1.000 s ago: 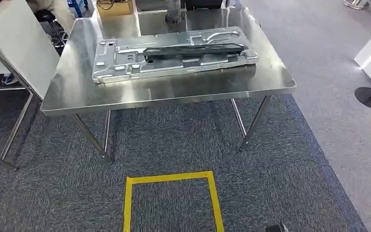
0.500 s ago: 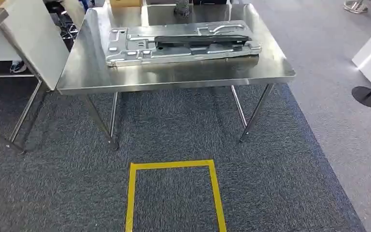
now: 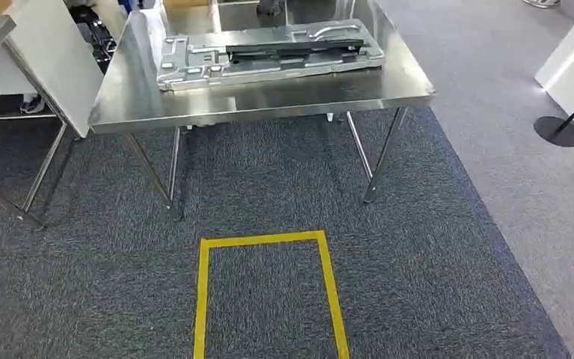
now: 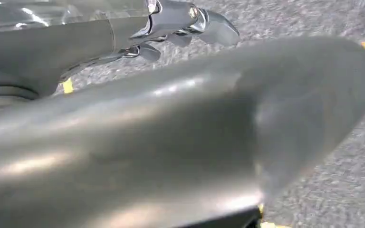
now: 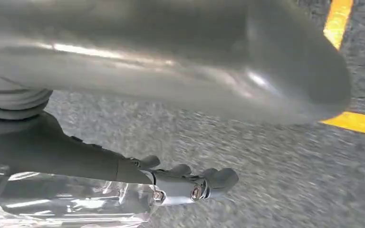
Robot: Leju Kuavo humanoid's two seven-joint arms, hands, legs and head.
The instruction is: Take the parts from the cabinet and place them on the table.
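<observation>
While both hands hang over grey carpet, left hand (image 4: 180, 23) and right hand (image 5: 190, 187) grasping nothing, fingers loosely apart, the long pressed-steel panel (image 3: 269, 54) lies crosswise on the stainless surface (image 3: 269, 101), well ahead, equidistant.

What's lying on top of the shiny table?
A big silver metal panel lies on the table, with a long black part on top. The panel hides the tabletop beneath it.
</observation>
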